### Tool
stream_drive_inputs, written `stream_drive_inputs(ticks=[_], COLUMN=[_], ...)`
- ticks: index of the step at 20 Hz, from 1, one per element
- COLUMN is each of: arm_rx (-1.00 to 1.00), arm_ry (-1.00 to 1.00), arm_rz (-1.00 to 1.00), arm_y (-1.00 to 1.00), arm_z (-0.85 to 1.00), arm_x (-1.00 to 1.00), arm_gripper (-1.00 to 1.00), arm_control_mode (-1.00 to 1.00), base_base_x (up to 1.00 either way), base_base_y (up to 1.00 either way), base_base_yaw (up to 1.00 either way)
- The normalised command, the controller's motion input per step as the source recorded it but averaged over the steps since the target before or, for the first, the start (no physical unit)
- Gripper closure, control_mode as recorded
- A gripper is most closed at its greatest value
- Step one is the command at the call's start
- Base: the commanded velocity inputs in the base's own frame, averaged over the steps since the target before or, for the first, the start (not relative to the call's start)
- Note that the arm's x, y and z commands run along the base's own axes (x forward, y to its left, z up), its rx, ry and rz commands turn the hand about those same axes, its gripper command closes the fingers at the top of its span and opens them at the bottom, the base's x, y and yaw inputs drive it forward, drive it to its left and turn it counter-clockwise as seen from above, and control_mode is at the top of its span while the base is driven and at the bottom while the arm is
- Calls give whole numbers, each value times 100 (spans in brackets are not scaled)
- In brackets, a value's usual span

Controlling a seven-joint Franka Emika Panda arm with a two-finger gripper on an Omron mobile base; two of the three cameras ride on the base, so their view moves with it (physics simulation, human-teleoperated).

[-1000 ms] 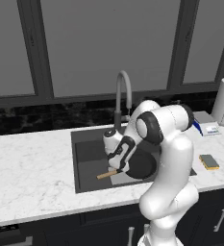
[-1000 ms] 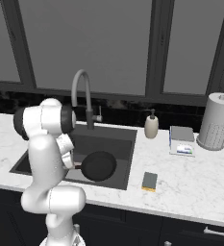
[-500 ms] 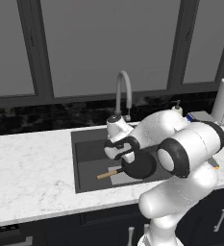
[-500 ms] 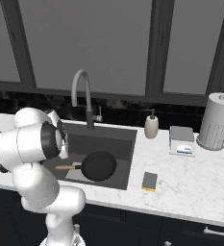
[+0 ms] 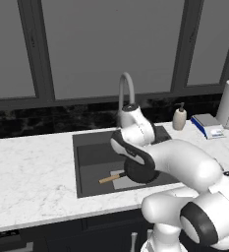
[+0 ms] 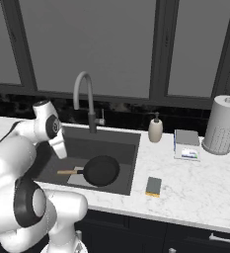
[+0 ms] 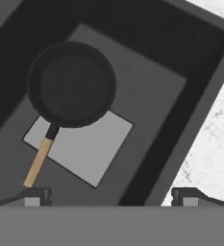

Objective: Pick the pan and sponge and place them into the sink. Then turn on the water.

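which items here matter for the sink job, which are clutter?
Job: pan lying in the sink; sponge on the counter; faucet; claw, open above the sink.
Clutter: soap dispenser, scale, paper towel roll.

A white marble counter [image 6: 205, 197] runs under the windows. Set into it is the dark sink [image 6: 129, 139], and the black pan [image 6: 101, 170] lies flat on the basin floor, wooden handle toward the left. Right of the sink, near the front edge, sits the sponge [image 6: 154, 186]. Further back stand a soap bottle [image 6: 156, 130], a white-and-blue scale [image 6: 187, 145] and a paper towel roll [image 6: 224, 125].
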Motion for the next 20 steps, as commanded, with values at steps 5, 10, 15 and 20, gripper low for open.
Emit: stream_drive_inputs(ticks=[5,10,15,20], arm_rx=[1,13,1,0], arm_ry=[27,15,17,15], arm_rz=[21,16,23,21], arm_y=[-18,-35,-57,-61], arm_z=[35,7,7,0], arm_x=[-12,0,0,-2], arm_gripper=[-100,-100,-100,-100], arm_control_mode=[-100,-100,-100,-100], base_base_x=[0,0,0,0], base_base_y=[0,0,0,0], base_base_yaw=[0,0,0,0])
